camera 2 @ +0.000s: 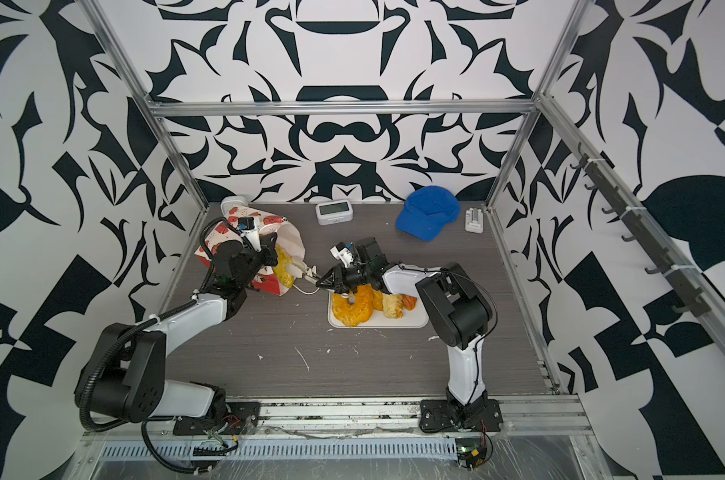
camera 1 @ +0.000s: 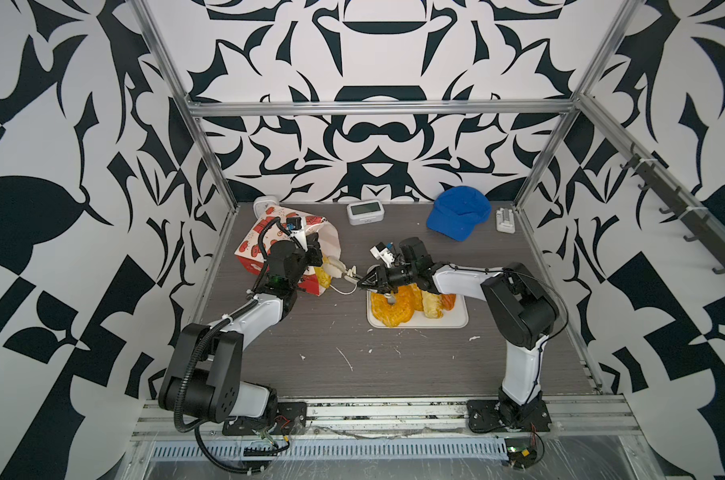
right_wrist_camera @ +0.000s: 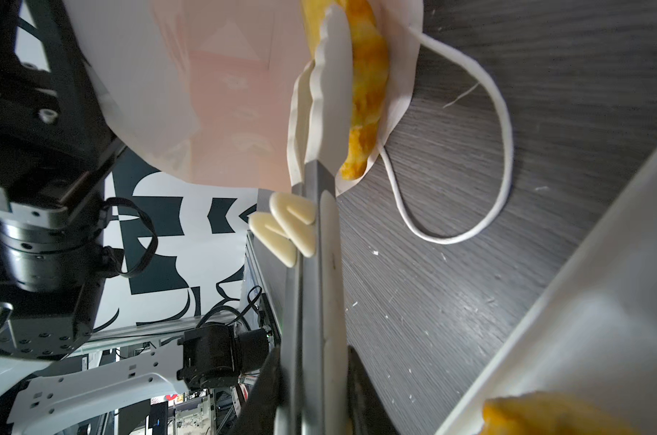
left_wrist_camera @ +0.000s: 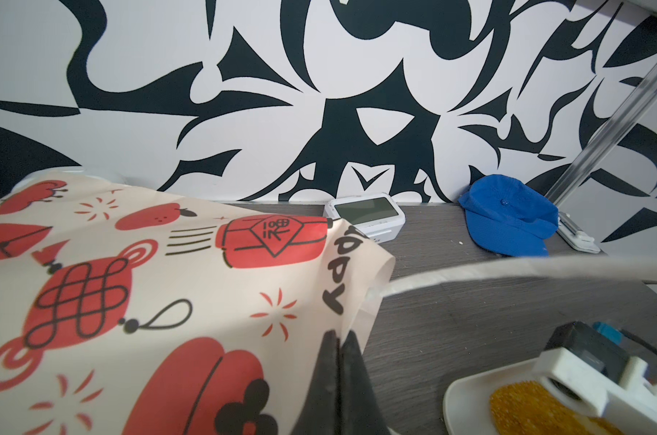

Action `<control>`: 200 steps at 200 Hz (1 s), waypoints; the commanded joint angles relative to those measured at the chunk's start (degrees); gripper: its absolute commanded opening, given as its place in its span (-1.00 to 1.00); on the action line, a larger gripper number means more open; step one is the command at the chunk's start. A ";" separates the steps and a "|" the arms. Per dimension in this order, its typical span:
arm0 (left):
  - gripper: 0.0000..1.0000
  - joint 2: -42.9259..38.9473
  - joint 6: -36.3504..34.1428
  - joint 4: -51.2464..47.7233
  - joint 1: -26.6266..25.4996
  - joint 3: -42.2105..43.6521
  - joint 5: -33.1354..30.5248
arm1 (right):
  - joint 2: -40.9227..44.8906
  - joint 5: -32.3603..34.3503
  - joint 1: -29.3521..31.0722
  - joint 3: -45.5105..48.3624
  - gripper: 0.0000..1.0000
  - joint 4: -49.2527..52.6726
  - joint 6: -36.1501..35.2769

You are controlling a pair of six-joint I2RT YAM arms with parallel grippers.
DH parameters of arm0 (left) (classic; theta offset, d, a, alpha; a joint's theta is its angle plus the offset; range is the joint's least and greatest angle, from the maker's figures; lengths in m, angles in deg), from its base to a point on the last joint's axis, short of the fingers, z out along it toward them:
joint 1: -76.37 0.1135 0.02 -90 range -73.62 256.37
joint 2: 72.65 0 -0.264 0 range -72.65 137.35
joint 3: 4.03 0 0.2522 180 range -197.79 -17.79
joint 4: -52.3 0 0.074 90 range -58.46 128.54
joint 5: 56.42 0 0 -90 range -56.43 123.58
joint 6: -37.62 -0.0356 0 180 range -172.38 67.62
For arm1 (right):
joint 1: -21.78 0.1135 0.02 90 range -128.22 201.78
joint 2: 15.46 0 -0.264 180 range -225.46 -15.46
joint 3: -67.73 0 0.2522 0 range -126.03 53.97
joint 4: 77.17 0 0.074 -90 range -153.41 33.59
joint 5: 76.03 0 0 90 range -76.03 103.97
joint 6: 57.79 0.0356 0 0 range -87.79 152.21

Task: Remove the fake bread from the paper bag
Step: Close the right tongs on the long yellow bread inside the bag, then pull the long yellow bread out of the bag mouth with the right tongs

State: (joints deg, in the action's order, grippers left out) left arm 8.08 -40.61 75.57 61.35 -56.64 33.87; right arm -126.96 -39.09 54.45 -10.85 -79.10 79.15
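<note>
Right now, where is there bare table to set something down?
Bare: the wide front of the table, between the tray and the near edge; also between the clock and the cap. Crowded: between paper bag and tray, where the tongs cross.

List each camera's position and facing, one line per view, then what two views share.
Top views: above the front, looking down at the grey table; both arms show.
Left wrist: on the left arm, facing the back wall past the shut left gripper pinching the red-and-white paper bag.
Right wrist: on the right arm, facing the bag's mouth along metal tongs in the right gripper.
Shared: both wrist views show the white tray.
</note>
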 commanded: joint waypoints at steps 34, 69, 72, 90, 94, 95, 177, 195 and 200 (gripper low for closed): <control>-1.00 -1.18 0.70 1.90 -0.04 0.75 1.79 | 1.90 -2.22 0.12 -3.29 -0.66 1.95 -1.95; -1.00 -1.27 0.57 1.90 -0.07 0.63 1.89 | 2.47 -2.03 0.13 -4.50 -0.56 6.47 -4.70; -1.00 -1.28 0.55 1.92 -0.09 0.69 1.90 | 2.51 -2.11 0.16 -4.59 -0.56 6.65 -4.87; -1.00 -1.42 0.46 1.73 -0.08 0.77 1.73 | 2.69 -2.46 0.12 -4.95 -0.54 7.38 -5.21; -1.00 -1.52 0.49 1.73 -0.05 0.77 1.75 | 2.73 -2.61 0.14 -4.97 -0.54 7.46 -5.36; -1.00 -1.53 0.47 1.77 -0.07 0.74 1.74 | 2.76 -2.64 0.13 -5.01 -0.54 7.44 -5.36; -1.00 -2.09 0.09 1.64 -0.06 1.24 1.39 | 3.22 -0.46 0.12 -7.05 -0.34 13.76 -10.25; -1.00 -2.01 0.02 1.81 -0.02 1.28 1.38 | 2.92 0.01 0.12 -7.93 -0.32 15.83 -11.76; -1.00 -1.98 0.05 1.88 -0.05 1.30 1.41 | 2.86 0.14 0.16 -8.08 -0.32 15.97 -11.78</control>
State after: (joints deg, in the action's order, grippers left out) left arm 7.73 -40.66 75.60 61.35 -56.55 34.50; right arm -126.90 -39.11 54.43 -15.70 -64.87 70.69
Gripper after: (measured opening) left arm 0.041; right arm 0.339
